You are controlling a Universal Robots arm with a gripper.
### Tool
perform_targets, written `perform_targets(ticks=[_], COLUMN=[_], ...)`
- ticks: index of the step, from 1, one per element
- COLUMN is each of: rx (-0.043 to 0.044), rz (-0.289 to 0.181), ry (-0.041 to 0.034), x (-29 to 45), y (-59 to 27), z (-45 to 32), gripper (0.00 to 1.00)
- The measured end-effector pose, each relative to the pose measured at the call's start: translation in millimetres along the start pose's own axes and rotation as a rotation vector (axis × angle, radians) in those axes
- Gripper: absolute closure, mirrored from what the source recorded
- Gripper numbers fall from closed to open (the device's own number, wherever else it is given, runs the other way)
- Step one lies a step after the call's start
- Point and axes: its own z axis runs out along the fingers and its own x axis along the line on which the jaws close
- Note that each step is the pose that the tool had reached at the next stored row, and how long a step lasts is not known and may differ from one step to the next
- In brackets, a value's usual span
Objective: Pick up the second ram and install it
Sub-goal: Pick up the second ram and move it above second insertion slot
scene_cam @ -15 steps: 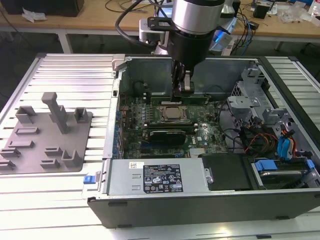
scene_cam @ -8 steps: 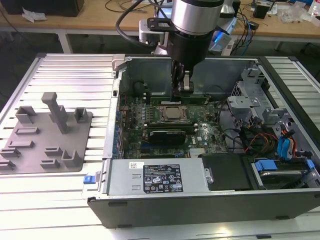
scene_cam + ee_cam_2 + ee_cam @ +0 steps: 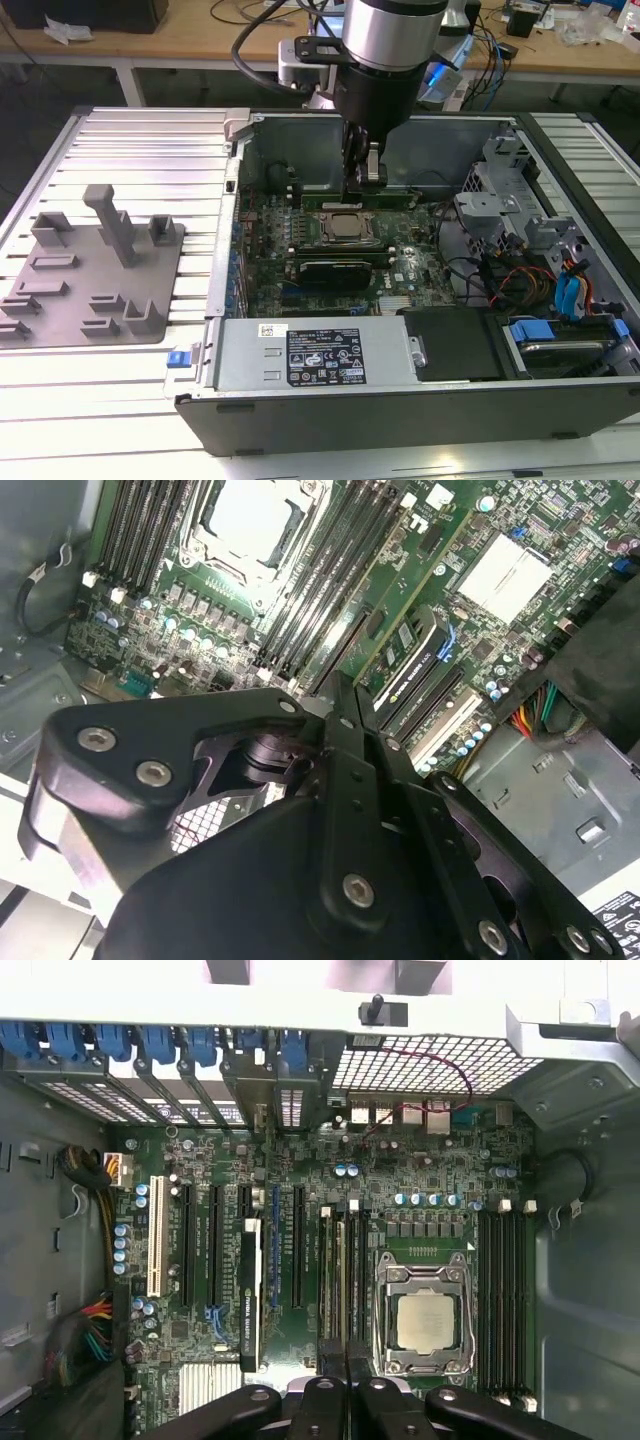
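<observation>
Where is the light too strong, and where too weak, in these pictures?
Second wrist view: the processor top and the silver heatsink are washed out white. First wrist view: the case rim is overexposed, and the corner by the cables lies in shadow. Exterior view: the gripper, shut on the second ram, is a dark shape.

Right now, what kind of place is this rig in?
Likely a robotics lab or workshop: an open computer case sits on a slatted metal table, with wooden workbenches strewn with cables behind.
</observation>
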Motion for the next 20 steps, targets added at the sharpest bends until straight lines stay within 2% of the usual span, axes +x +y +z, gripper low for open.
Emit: perform_targets(ticks=[4, 9, 13, 20], rx=[0.0001, 0.0035, 0.0035, 0.0034], rz=[0.000, -0.002, -0.002, -0.002], ry=[-0.0003, -0.0006, -0.0005, -0.0004], x=[0.1, -3.8, -3.8, -3.7], y=[-0.1, 1.6, 1.6, 1.6], z=[2.0, 9.4, 13.4, 15.7], gripper=[0.91, 0.91, 0.91, 0.91])
